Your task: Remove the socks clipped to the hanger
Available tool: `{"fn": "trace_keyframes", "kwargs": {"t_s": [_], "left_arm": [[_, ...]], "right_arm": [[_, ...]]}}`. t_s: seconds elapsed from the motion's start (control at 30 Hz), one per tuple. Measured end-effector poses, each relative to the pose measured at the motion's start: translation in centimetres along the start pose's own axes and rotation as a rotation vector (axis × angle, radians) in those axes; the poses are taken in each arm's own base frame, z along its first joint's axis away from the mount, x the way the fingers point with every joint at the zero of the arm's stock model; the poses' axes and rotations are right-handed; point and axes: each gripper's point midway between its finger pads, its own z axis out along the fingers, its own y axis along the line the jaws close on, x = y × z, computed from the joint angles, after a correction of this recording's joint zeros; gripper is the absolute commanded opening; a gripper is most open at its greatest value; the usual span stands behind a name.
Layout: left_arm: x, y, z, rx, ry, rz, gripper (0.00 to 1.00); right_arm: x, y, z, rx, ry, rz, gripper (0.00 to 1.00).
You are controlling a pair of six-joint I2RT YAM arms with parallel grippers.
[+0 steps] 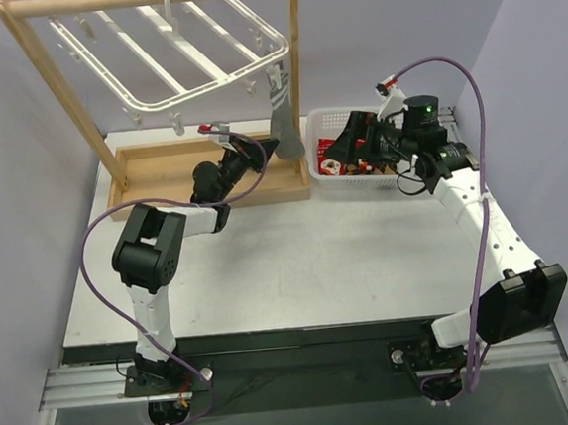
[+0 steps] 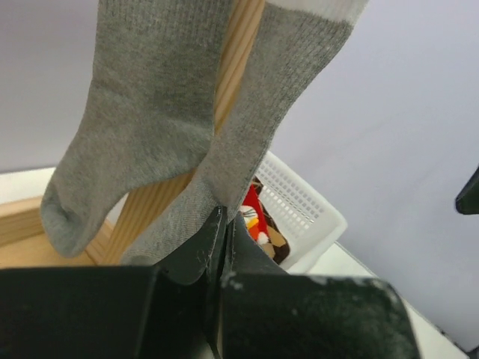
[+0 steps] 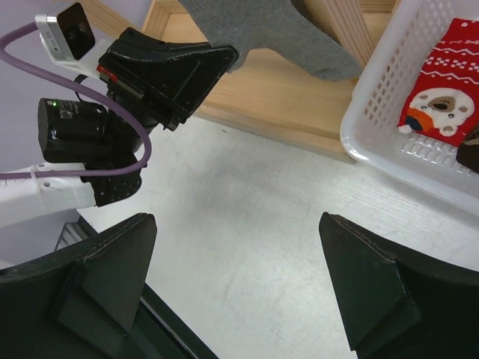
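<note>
The hanger [image 1: 181, 57] hangs from the wooden rack [image 1: 298, 62] at 11 o'clock in the top view. 2 grey socks [image 1: 284, 123] dangle side by side from clips at its 4 o'clock corner. The left claw [image 2: 223, 224] is pinched together on the toe end of the right-hand one. The right claw [image 3: 239, 262] stands wide apart, holding nothing, above the table [image 3: 247, 194]. At its 2 o'clock, a red sock [image 3: 441, 82] lies in the white basket [image 3: 374, 112].
</note>
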Motion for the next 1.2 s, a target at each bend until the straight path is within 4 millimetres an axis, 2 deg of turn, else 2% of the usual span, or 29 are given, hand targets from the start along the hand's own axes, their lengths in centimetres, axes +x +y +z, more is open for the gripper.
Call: {"fn": "trace_keyframes", "kwargs": {"t_s": [0.13,0.2,0.3,0.4,0.5,0.63,0.7,0.87,0.97,1.1,1.2], "left_arm": [[-1.1,-1.6,-0.6,0.007,0.023,-0.100,0.00],[-3.0,-3.5,-0.9,0.049,0.027,-0.173,0.00],[-6.4,-6.4,-1.9,0.112,0.005,-0.254,0.00],[-8.7,-9.1,-3.4,0.158,0.000,-0.324,0.00],[-10.2,-11.8,-5.2,0.202,0.012,-0.381,0.00],[-11.3,-14.7,-7.7,0.235,0.021,-0.424,0.00],[-11.8,-15.9,-8.7,0.244,0.024,-0.426,0.00],[-12.6,-18.9,-10.2,0.252,0.037,-0.387,0.00],[-12.2,-20.3,-10.3,0.261,0.050,-0.354,0.00],[-9.9,-20.1,-9.7,0.235,0.100,-0.342,0.00],[-8.2,-19.0,-9.2,0.186,0.127,-0.340,0.00]], "right_arm": [[0.2,0.9,0.2,-0.030,0.008,-0.006,1.00],[-0.2,1.5,0.3,-0.040,0.007,-0.015,1.00],[-2.4,2.7,1.1,-0.073,-0.017,-0.039,1.00],[-5.5,4.1,2.0,-0.118,-0.059,-0.066,1.00],[-7.9,5.2,2.7,-0.151,-0.091,-0.076,0.98],[-10.4,6.5,3.3,-0.189,-0.125,-0.058,0.83],[-11.2,7.2,3.5,-0.203,-0.134,-0.041,0.82],[-11.7,9.3,4.4,-0.173,-0.149,-0.007,0.82],[-12.1,11.0,4.9,-0.144,-0.169,-0.012,0.84],[-11.9,12.3,5.1,-0.069,-0.192,-0.021,0.83],[-11.9,12.2,5.2,-0.002,-0.205,-0.042,0.75]]}}
